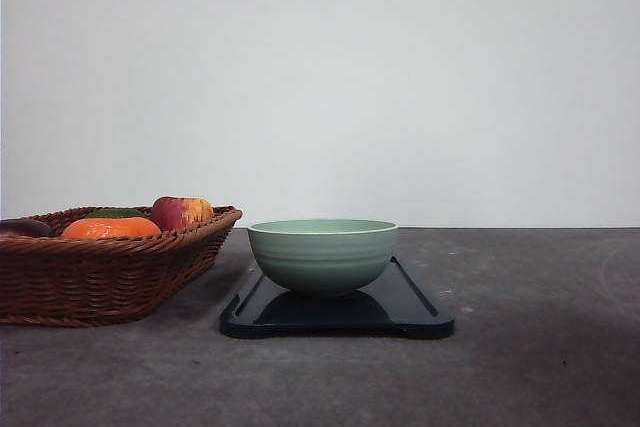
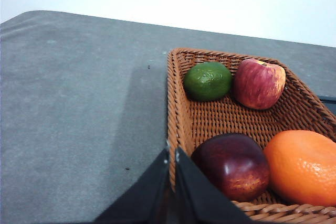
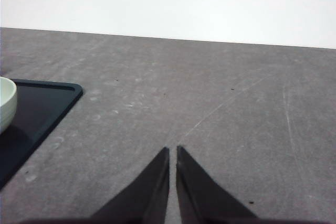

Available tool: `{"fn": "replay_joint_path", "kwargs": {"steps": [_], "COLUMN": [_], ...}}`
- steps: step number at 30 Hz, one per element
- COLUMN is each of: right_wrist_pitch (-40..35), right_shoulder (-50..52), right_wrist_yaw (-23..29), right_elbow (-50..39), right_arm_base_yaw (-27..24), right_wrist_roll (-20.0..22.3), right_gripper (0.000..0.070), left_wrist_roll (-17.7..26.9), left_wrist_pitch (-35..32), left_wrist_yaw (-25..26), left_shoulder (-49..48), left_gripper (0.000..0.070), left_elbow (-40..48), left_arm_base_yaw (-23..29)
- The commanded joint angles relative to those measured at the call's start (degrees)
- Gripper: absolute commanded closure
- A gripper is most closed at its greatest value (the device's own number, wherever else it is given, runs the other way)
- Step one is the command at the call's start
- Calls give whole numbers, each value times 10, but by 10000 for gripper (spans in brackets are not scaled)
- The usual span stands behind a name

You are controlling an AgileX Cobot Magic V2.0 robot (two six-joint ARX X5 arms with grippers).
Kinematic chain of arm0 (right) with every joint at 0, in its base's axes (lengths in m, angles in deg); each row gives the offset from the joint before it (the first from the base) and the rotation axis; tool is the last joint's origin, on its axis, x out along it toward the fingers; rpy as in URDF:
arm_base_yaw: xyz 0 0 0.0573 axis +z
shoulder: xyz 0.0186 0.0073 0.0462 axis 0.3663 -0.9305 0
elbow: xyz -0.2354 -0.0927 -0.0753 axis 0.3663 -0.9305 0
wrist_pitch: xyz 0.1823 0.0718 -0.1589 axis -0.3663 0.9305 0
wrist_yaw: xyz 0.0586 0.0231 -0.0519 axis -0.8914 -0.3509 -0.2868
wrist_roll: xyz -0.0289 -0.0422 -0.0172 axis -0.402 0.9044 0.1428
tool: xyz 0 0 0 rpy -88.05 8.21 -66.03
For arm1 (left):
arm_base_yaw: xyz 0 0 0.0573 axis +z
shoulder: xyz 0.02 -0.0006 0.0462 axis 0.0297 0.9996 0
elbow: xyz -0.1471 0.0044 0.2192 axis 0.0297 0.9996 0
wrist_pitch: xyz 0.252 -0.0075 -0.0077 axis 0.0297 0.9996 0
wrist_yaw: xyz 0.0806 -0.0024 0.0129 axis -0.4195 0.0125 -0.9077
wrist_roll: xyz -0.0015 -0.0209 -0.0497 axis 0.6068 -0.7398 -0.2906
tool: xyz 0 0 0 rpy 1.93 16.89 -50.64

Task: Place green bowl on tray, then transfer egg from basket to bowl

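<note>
Upright green bowl (image 1: 322, 255) on lengthwise-receding tray (image 1: 415, 307)

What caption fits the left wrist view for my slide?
Left gripper, fingers together, at the basket rim beside lime, apples and orange.

No readable text, label, brand or number appears anywhere.

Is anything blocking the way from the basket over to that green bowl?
Nothing visible does. The basket sits beside the tray, bare table between them, and the green bowl stands open-topped on the tray.
</note>
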State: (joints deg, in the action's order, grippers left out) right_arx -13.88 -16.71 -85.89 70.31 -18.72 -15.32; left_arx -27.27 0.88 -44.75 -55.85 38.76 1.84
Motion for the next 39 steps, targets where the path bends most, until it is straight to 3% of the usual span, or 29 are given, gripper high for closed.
{"fn": "replay_joint_path", "kwargs": {"steps": [1,39], "right_wrist_pitch": [-6,-6], "right_shoulder": [-1,-1], "right_wrist_yaw": [0,0], "right_elbow": [-2,-2], "right_arm_base_yaw": [-1,-1], "right_wrist_roll": [-6,-6], "right_gripper": [685,685], "left_wrist_roll": [1,1], "left_wrist_pitch": [-8,-8], "left_wrist_yaw": [0,0], "left_shoulder": [-1,-1], "left_gripper": [697,697], "left_elbow": [11,11], "left_arm_base_yaw": [1,1]}}
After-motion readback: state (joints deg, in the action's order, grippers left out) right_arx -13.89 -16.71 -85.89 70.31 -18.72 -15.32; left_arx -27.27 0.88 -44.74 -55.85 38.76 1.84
